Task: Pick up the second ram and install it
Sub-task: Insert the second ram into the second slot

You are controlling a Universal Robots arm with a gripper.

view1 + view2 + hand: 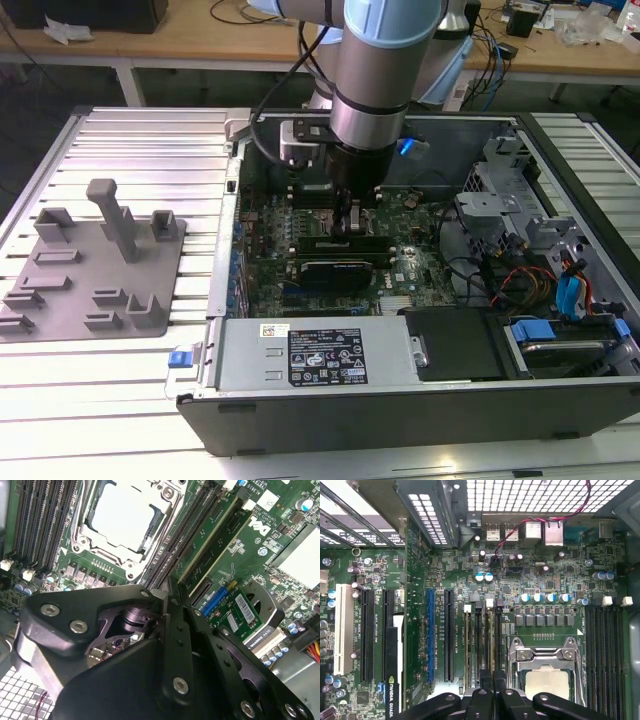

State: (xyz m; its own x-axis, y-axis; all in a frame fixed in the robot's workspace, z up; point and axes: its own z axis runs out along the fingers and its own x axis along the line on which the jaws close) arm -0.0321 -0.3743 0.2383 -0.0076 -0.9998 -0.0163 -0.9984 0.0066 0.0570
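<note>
My gripper (350, 220) is down inside the open computer case (230, 200), over the memory slots beside the CPU socket (122, 515). In both wrist views its fingers stand close together, and the gripper (169, 592) is shut on a thin dark stick, the second ram (187, 550). The stick runs edge-on along the black slots. Most of it is hidden behind the gripper body. A green memory stick (215, 535) sits in the neighbouring slot. In the first wrist view the gripper (492, 687) meets the slots (489, 640) next to the socket (545, 680).
A black graphics card (340, 270) lies just in front of the gripper in the exterior view. The power supply (320, 355) fills the case front, and drive bays with cables (560, 290) are on the exterior view's right. A grey fixture plate (90, 260) lies on the table at the exterior view's left.
</note>
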